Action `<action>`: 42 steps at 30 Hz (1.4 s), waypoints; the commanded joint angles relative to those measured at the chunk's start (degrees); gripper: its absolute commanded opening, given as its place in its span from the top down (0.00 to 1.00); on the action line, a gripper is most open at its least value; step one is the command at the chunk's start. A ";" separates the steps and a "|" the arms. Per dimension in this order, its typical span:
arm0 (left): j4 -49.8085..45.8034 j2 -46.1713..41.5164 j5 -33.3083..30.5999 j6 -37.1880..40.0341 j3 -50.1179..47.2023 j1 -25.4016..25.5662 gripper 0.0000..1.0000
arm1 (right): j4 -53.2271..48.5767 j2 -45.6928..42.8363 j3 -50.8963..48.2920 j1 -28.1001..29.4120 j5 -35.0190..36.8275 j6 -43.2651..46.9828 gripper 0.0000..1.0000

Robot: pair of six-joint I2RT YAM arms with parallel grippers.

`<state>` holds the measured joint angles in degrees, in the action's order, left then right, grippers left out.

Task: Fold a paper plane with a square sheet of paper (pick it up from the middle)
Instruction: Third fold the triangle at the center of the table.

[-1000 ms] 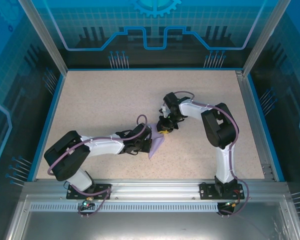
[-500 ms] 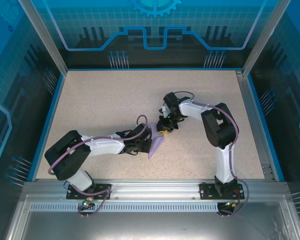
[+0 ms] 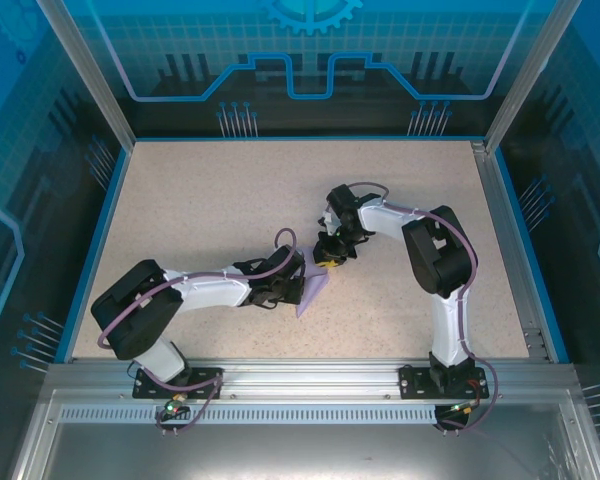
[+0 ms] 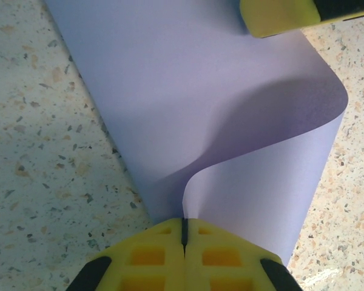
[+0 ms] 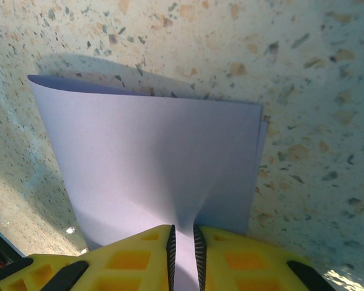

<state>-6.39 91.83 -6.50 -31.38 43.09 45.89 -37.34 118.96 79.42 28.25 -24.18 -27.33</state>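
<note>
Fold under way, by my reading: the sheet of paper (image 3: 314, 291) lay near the middle of the desk (image 3: 200, 200), between the 2 arms. Left fingers (image 4: 161, 241) were pressed together on its near edge, pinching it. Right fingers (image 5: 148, 250) stood part open over the paper, not pinching it, with only a narrow slit between them where the paper showed. From the left wrist view the sheet rose in a loose S-curve, one lobe bulging to the right. From the right wrist view it looked doubled over, 2 edges lying almost flush on 1 side.

Judgement: first half-fold, shaped but not creased. The next move likely calls for lining the edges up exactly, lowering the raised flap, and pressing along the bend while 1 side stays pinned.

Around: speckled desk, blue walls (image 3: 40, 200), metal rail (image 3: 310, 375) at the near edge. Nothing stood near the paper except the left arm (image 3: 205, 290) and right arm (image 3: 435, 250), whose wrists sat close together; crowding there seemed the main hindrance.
</note>
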 commanded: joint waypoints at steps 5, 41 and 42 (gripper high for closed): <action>-2.38 0.66 -2.44 -0.19 1.47 -0.54 1.00 | -3.09 2.16 0.08 0.52 1.86 0.23 0.80; -3.45 0.45 -3.17 -3.07 0.41 -0.55 1.00 | -3.28 2.16 -0.29 0.49 2.56 -0.53 0.80; -3.50 0.39 -3.33 -3.18 0.38 -0.54 1.00 | -3.26 2.16 -0.32 0.43 2.58 -0.57 0.80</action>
<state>-8.75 91.92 -8.36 -33.21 44.10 45.89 -37.45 118.98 79.42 28.25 -24.01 -27.38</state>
